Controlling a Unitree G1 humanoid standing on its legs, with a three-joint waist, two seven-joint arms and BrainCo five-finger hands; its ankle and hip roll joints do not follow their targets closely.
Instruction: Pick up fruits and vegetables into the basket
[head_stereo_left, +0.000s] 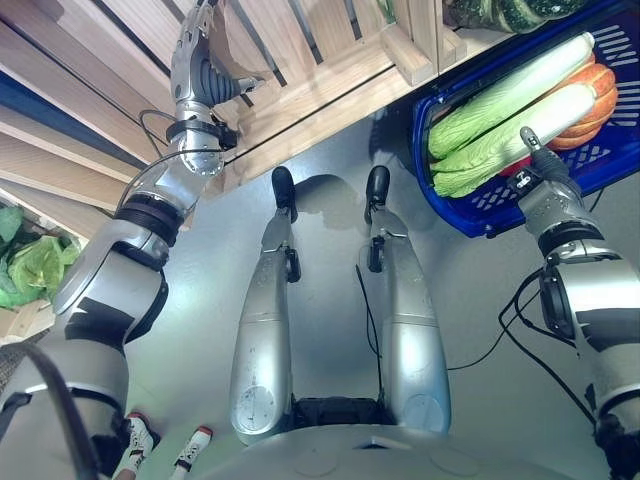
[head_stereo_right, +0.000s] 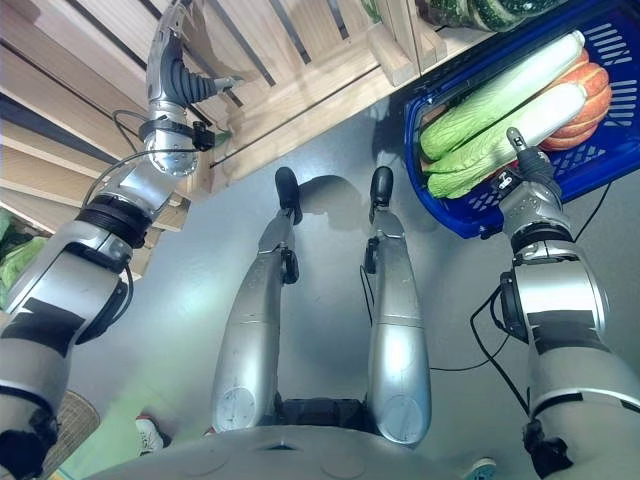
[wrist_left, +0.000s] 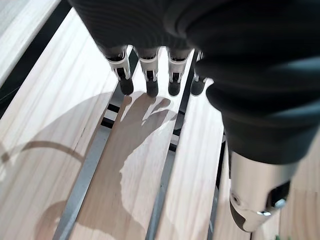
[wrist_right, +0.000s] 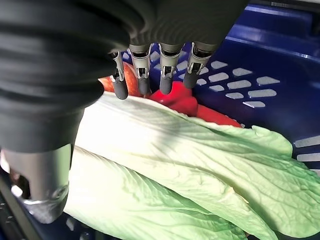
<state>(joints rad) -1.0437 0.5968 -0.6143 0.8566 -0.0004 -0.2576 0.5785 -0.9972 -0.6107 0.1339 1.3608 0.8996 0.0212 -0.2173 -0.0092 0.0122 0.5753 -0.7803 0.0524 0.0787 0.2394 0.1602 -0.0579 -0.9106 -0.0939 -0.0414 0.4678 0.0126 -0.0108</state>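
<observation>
Blue basket (head_stereo_left: 470, 215) at upper right of the head views, slotted plastic walls, sitting on grey floor (head_stereo_left: 330, 300) beside a wooden slatted crate stand (head_stereo_left: 320, 85) running across the top. Inside basket: two long pale-green Chinese cabbages (head_stereo_left: 500, 100) lying side by side diagonally, white stalk ends toward upper right, leafy ends toward lower left; orange pumpkin (head_stereo_left: 590, 105) tucked behind them at far right edge; red pepper (wrist_right: 175, 97) partly under the cabbage leaves, seen in right wrist view against the blue slotted wall. Right hand (head_stereo_left: 540, 160) at right of frame, over the basket's near rim, just above the lower cabbage; fingers (wrist_right: 167, 82) straight, side by side in a row, dark tips hanging just above the red pepper and cabbage edge, contact not clear, nothing grasped; thumb held apart low in the wrist view. Left hand (head_stereo_left: 195, 60) at upper left, raised up against the wooden slats; fingers (wrist_left: 150, 80) straight, close together, tips hovering just off a pale plank, holding nothing; thumb apart at lower right of the wrist view. Dark green striped vegetable (head_stereo_left: 500, 12) at top right edge on the stand above the basket, kind hard to tell. Leafy greens (head_stereo_left: 25, 265) at far left edge on a lower shelf, well apart from the basket.
</observation>
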